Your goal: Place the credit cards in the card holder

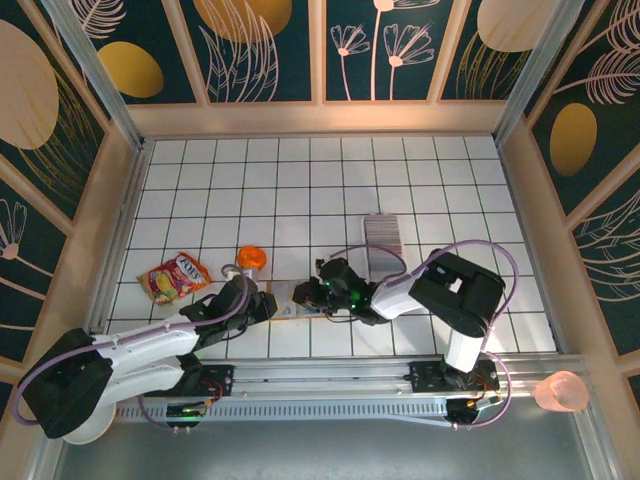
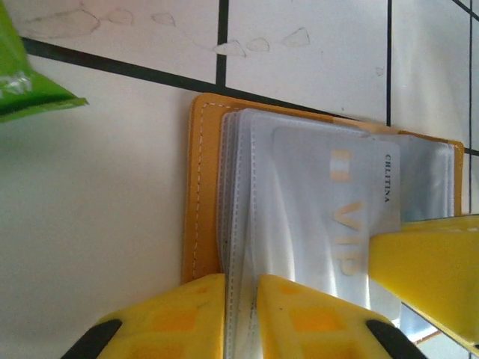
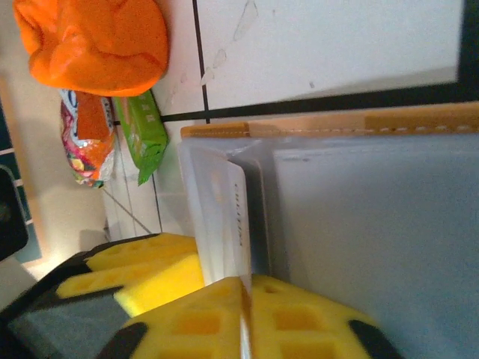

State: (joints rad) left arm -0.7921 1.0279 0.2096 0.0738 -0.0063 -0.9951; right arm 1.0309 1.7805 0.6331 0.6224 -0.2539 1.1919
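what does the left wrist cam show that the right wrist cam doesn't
Left wrist: the flat face of the credit card with its gold VIP lettering, partly inside a clear sleeve of the card holder. Right wrist: an orange object and a colourful snack packet, with the card seen edge-on. Both: the open card holder with its tan border, a green packet, the white tiled table and yellow fingers.
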